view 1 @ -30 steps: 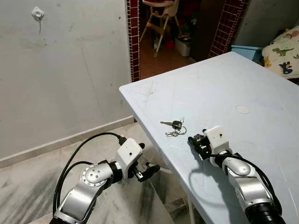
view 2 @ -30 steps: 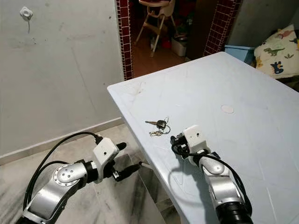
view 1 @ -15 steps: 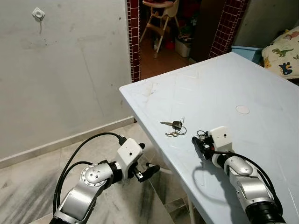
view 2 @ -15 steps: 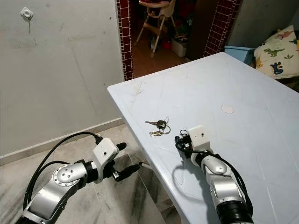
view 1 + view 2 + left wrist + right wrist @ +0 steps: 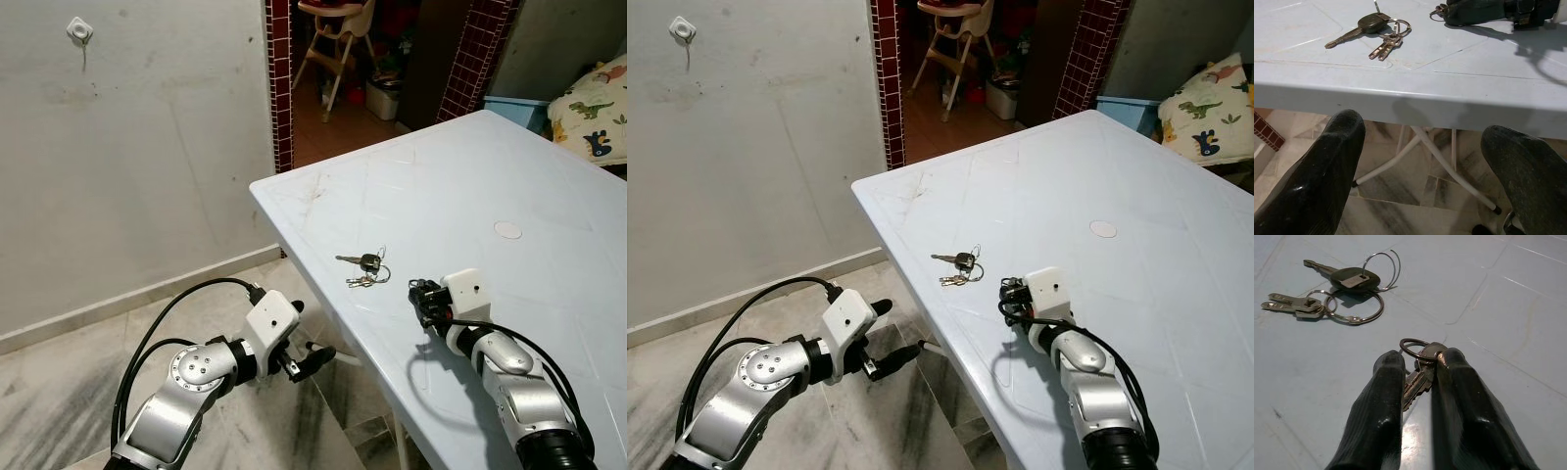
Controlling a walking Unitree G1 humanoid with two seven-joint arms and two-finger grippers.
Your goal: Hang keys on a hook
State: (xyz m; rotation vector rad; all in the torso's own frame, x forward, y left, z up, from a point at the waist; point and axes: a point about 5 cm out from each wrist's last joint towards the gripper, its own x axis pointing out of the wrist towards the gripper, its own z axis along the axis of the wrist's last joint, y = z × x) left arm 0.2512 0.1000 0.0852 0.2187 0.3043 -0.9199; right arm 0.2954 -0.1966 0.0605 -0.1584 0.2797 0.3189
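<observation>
The white table (image 5: 549, 196) served as the landmark: its near corner pointed toward the grey wall, and its long edge ran from that corner down toward the robot. A bunch of keys (image 5: 364, 266) with a black-headed key lay flat on the tabletop, a little in from that long edge. Just beside it, further in over the table, the right gripper (image 5: 1418, 363) rested low on the surface, its jaws narrowed onto a second small set of keys on a ring (image 5: 1419, 367), pinched between the two black fingers (image 5: 1381, 401). The tabletop beyond both sets was bare, apart from a small round mark (image 5: 507, 229). The left gripper (image 5: 306, 360) hung off the table, below its long edge and over the marble floor (image 5: 59, 392), jaws wide with nothing between them. High on the wall, well apart from the table, sat a small white hook (image 5: 78, 28). Past the table's far corner a doorway opened, with a high chair (image 5: 338, 39) inside.
</observation>
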